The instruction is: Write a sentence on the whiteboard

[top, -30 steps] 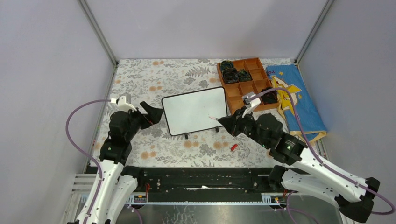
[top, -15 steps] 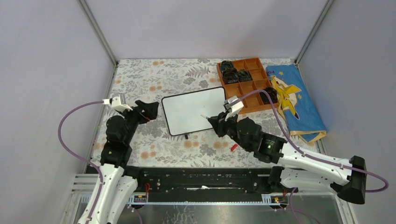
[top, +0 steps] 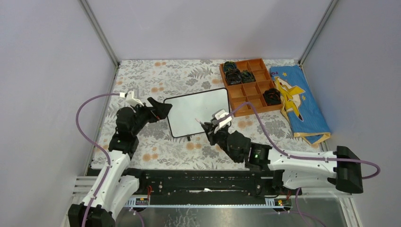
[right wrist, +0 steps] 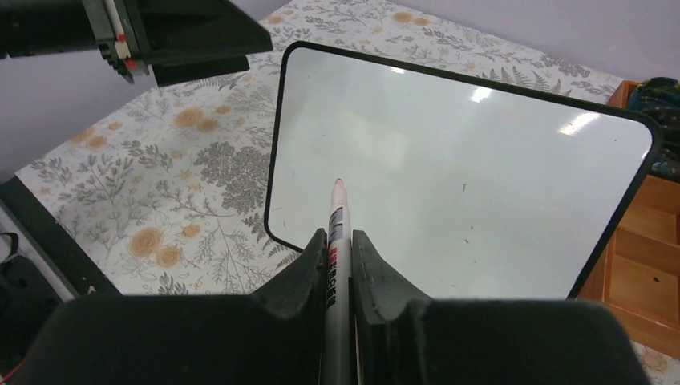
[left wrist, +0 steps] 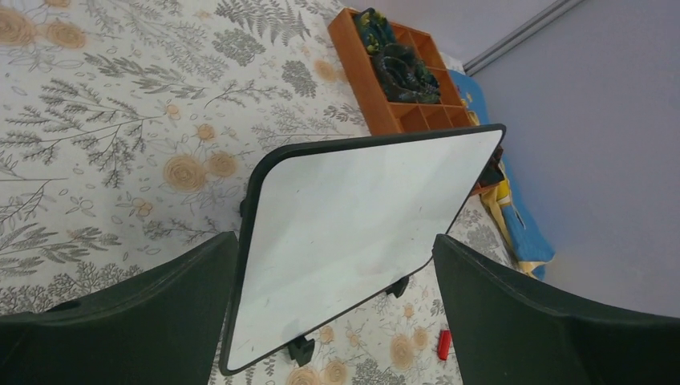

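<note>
Whiteboard (right wrist: 481, 160) partly hidden behind right pincer (right wrist: 338, 245) gripping marker (right wrist: 337, 210).

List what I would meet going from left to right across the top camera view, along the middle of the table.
Left pincer → whiteboard → brown tray → blue cloth.

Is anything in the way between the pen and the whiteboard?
No, nothing visible. The right gripper holds the marker with its tip aimed at the blank whiteboard. The left gripper is open by the board's left edge, off to the side.
</note>
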Robot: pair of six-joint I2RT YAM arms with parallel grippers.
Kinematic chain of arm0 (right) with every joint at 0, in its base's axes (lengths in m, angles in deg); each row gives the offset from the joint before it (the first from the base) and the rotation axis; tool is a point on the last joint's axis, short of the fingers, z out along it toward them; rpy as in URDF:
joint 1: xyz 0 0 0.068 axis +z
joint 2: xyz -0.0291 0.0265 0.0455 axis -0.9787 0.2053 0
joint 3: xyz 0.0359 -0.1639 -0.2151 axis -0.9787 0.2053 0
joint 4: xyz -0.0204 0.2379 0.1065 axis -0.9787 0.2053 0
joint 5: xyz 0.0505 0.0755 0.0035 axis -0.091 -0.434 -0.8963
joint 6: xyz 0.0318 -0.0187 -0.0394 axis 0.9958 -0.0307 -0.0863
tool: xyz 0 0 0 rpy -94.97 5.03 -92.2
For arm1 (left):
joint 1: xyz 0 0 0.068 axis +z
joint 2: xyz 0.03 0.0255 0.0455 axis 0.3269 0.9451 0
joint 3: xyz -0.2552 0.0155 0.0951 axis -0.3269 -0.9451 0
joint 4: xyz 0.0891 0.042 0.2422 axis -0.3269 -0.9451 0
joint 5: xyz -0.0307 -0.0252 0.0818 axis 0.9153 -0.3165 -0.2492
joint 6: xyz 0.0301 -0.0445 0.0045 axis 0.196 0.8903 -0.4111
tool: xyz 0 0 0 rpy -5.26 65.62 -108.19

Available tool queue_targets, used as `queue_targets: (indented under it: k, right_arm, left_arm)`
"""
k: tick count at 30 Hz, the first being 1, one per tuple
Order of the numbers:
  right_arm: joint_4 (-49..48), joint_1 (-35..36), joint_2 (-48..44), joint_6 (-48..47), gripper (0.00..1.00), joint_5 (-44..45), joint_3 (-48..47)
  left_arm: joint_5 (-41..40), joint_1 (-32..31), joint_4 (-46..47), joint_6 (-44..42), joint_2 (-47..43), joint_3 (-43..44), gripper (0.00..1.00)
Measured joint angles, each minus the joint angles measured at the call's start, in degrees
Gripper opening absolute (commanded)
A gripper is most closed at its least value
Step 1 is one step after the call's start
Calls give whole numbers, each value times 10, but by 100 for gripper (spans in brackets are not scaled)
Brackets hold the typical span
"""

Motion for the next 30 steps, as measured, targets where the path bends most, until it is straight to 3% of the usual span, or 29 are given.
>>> queue_targets:
  k: [11, 23, 30]
  right_arm:
    - [-94, 25, 109, -44, 0, 73, 5]
    - [-114, 25, 141, -28, 0, 70, -4]
    - [-95, 26, 130, -17, 0, 54, -8]
  left_arm:
    - [40, 18, 23, 21, 21, -17, 99]
    - [65, 33, 34, 50, 43, -42, 90]
    - [71, 33, 28, 33, 47, -39, 90]
